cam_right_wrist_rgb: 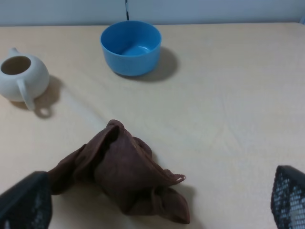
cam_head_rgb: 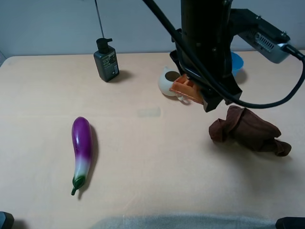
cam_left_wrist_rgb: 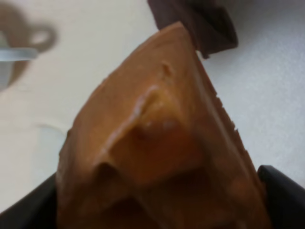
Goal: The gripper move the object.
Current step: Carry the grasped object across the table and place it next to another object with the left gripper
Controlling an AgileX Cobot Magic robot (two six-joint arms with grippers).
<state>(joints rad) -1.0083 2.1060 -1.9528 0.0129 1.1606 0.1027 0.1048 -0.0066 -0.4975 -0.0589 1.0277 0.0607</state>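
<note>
now the left end effector (cam_head_rgb: 196, 95) pinches the waffle wedge (cam_head_rgb: 184, 88) between its jaws.

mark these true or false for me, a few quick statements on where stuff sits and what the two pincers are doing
1. The left pincer is shut on the waffle wedge. True.
2. The eggplant lies in the blue bowl. False: it lies on the bare table, far from the bowl, which looks empty.
3. The right pincer is open and holds nothing. True.
4. The cream jug is tipped on its side. False: it stands upright.
5. The brown cloth is spread flat. False: it lies crumpled in a heap.
</note>
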